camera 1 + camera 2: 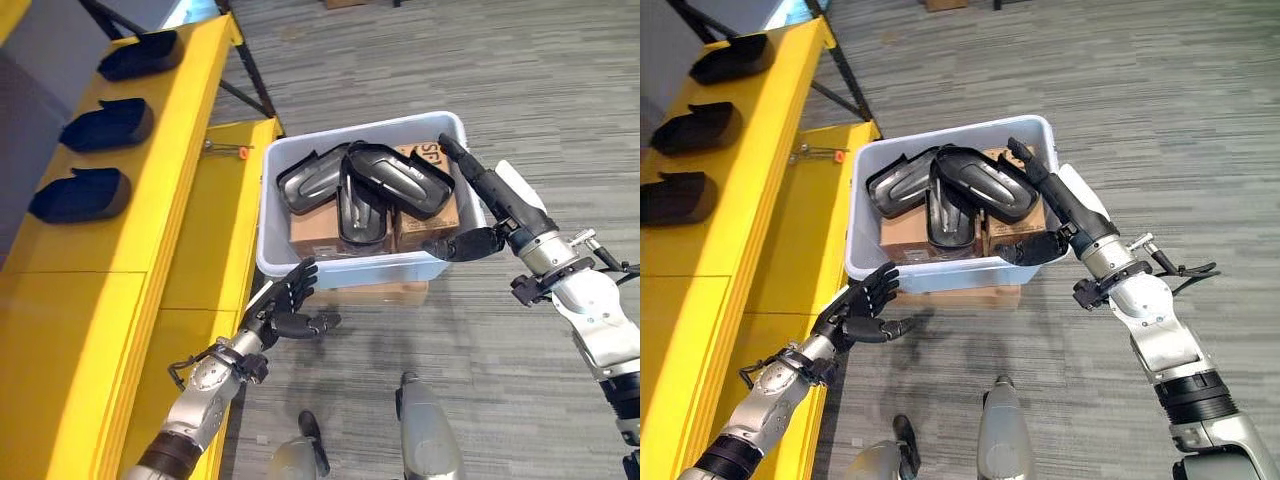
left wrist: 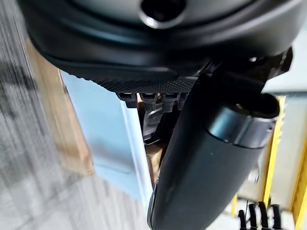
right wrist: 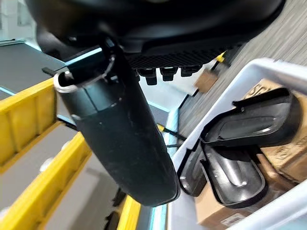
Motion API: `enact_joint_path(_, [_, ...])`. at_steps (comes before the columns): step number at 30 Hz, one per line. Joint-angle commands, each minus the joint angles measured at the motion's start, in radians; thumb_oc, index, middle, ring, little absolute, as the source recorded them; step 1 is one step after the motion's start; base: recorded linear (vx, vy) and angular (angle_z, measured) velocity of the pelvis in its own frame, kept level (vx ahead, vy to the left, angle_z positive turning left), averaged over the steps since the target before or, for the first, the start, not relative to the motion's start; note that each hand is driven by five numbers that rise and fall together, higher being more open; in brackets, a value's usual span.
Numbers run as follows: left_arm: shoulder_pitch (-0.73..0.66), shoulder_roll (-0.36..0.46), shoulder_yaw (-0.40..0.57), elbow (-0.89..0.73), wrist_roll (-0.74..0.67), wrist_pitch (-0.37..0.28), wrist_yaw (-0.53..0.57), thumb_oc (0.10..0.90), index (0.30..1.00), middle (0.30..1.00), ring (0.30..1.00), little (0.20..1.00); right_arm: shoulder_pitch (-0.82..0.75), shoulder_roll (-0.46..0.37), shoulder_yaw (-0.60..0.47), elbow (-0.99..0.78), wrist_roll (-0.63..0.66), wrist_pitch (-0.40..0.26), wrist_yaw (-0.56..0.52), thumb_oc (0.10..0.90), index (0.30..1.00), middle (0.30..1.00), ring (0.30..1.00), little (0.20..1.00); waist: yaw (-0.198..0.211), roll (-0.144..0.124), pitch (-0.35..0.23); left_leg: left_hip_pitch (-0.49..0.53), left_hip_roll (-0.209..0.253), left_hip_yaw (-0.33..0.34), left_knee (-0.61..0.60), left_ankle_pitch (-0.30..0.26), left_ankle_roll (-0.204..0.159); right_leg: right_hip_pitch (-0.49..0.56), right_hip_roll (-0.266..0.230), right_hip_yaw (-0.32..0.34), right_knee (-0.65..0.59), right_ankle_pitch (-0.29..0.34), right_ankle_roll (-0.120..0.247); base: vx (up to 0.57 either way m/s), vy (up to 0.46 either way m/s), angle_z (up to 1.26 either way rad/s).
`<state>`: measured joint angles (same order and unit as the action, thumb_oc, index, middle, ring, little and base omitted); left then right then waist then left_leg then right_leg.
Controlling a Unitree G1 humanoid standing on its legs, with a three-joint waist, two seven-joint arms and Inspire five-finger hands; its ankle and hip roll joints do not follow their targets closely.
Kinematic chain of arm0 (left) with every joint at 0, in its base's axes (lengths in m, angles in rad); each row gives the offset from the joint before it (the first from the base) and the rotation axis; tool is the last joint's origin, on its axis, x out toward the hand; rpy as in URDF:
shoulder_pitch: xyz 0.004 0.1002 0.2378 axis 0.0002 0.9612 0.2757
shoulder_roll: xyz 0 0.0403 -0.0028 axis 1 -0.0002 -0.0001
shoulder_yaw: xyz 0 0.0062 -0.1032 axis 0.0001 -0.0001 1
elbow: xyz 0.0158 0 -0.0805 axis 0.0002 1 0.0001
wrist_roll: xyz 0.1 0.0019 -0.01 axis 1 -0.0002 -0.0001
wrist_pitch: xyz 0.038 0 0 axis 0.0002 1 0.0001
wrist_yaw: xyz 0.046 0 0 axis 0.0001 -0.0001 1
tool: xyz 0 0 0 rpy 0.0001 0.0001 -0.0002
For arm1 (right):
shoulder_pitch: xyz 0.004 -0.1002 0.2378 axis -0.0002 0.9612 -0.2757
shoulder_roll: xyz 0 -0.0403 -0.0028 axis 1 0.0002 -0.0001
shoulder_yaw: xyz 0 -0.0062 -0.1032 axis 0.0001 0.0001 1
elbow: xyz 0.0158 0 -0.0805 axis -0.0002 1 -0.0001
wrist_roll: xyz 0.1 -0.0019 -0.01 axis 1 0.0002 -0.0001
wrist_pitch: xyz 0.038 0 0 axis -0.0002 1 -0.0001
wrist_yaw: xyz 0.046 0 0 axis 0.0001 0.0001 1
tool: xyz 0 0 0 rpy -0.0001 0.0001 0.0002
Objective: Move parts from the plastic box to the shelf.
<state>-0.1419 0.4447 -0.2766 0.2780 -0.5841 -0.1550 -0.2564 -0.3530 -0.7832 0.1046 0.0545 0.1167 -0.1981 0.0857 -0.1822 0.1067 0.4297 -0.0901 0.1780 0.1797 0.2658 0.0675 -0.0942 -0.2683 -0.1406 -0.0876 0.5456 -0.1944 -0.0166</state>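
Fingers (image 1: 455,155) of right hand (image 1: 490,195) seemingly straight over plastic box (image 1: 275,255); left hand (image 1: 285,305) relaxed, empty.

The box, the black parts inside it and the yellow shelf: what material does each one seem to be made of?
The box looks like pale, slightly translucent plastic, with smooth walls and a rolled rim. The black parts seem to be moulded glossy plastic: light gleams on their curved shells. The shelf appears to be painted metal or board; its flat, even yellow surface leaves that open.
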Motion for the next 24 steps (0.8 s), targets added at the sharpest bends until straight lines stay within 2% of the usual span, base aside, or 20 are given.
enact_joint_path(1, [0.032, -0.021, 0.032, -0.076, -0.001, -0.078, 0.036, 0.9, 1.0, 1.0, 1.0, 1.0, -0.039, 0.052, -0.024, -0.045, 0.01, -0.155, -0.097, 0.9, 1.0, 1.0, 1.0, 1.0, 0.03, -0.028, -0.147, 0.049, -0.125, -0.071, 0.048, -0.159, 0.07, 0.125, 0.068, 0.077, -0.271, 0.081, 0.019, 0.38, -0.138, -0.74])
enact_joint_path(2, [0.062, -0.021, 0.055, -0.073, 0.017, -0.093, 0.014, 0.9, 1.0, 1.0, 1.0, 1.0, -0.023, 0.095, -0.017, -0.067, -0.004, -0.15, -0.141, 0.9, 1.0, 1.0, 1.0, 1.0, 0.059, -0.041, -0.149, -0.019, -0.127, -0.067, -0.046, -0.109, 0.062, 0.202, 0.089, 0.083, -0.331, 0.083, 0.018, 0.26, -0.055, -1.16])
enact_joint_path(3, [0.067, -0.021, 0.058, -0.073, 0.016, -0.095, 0.01, 0.9, 1.0, 1.0, 1.0, 1.0, -0.019, 0.1, -0.019, -0.073, -0.008, -0.149, -0.146, 0.9, 1.0, 1.0, 1.0, 1.0, 0.062, -0.043, -0.149, -0.026, -0.124, -0.066, -0.066, -0.096, 0.058, 0.218, 0.09, 0.083, -0.341, 0.081, 0.018, 0.32, 0.005, -1.08])
enact_joint_path(4, [0.078, -0.021, 0.064, -0.066, 0.015, -0.105, 0.002, 0.9, 1.0, 1.0, 1.0, 1.0, -0.006, 0.111, -0.021, -0.086, -0.01, -0.151, -0.154, 0.9, 1.0, 1.0, 1.0, 1.0, 0.069, -0.042, -0.15, -0.05, -0.107, -0.064, -0.133, -0.051, 0.045, 0.255, 0.097, 0.087, -0.362, 0.072, 0.015, 0.31, 0.071, -0.41])
enact_joint_path(5, [0.086, -0.028, 0.074, -0.043, 0.014, -0.124, -0.012, 0.9, 1.0, 1.0, 1.0, 1.0, 0.003, 0.132, -0.017, -0.099, -0.007, -0.15, -0.173, 0.9, 1.0, 1.0, 1.0, 1.0, 0.079, -0.047, -0.151, -0.075, -0.069, -0.077, -0.207, 0.02, 0.024, 0.296, 0.107, 0.095, -0.379, 0.059, 0.009, 0.39, 0.079, -0.2])
enact_joint_path(6, [0.087, -0.032, 0.079, -0.03, 0.012, -0.128, -0.017, 0.9, 1.0, 1.0, 1.0, 1.0, -0.002, 0.147, -0.009, -0.097, -0.008, -0.15, -0.186, 0.9, 1.0, 1.0, 1.0, 1.0, 0.086, -0.056, -0.15, -0.085, -0.049, -0.104, -0.24, 0.048, 0.017, 0.317, 0.111, 0.105, -0.387, 0.054, 0.004, 0.32, 0.052, -0.38])
enact_joint_path(9, [0.079, -0.037, 0.088, 0.014, 0.011, -0.155, -0.006, 0.9, 1.0, 1.0, 1.0, 1.0, -0.049, 0.181, 0.037, -0.063, 0.016, -0.169, -0.181, 0.9, 1.0, 1.0, 1.0, 1.0, 0.113, -0.072, -0.147, -0.099, -0.034, -0.168, -0.241, 0.046, 0.014, 0.342, 0.112, 0.144, -0.375, 0.026, 0.004, 0.29, 0.046, -0.62])
enact_joint_path(14, [0.081, -0.037, 0.088, 0.036, 0.029, -0.169, -0.016, 0.9, 1.0, 1.0, 1.0, 1.0, -0.02, 0.19, 0.038, -0.085, 0.051, -0.164, -0.177, 0.9, 1.0, 1.0, 1.0, 1.0, 0.121, -0.072, -0.154, -0.075, -0.04, -0.133, -0.193, -0.008, 0.02, 0.333, 0.094, 0.112, -0.345, 0.003, 0.01, 0.23, 0.074, -0.62])
enact_joint_path(17, [0.066, -0.035, 0.084, 0.026, 0.031, -0.159, -0.013, 0.9, 1.0, 1.0, 1.0, 1.0, 0.02, 0.2, 0.037, -0.121, 0.051, -0.157, -0.186, 0.9, 1.0, 1.0, 1.0, 1.0, 0.131, -0.077, -0.165, -0.06, -0.071, -0.131, -0.191, -0.042, 0.035, 0.319, 0.082, 0.085, -0.356, 0.014, 0.021, 0.19, 0.045, -0.07])
enact_joint_path(24, [0.063, -0.016, 0.076, 0.0, 0.022, -0.136, -0.003, 0.9, 1.0, 1.0, 1.0, 1.0, 0.009, 0.213, 0.053, -0.135, 0.045, -0.136, -0.22, 0.9, 1.0, 1.0, 1.0, 1.0, 0.157, -0.082, -0.149, -0.06, -0.122, -0.143, -0.194, -0.069, 0.062, 0.296, 0.074, 0.063, -0.384, 0.041, 0.031, 0.1, 0.022, 0.08])
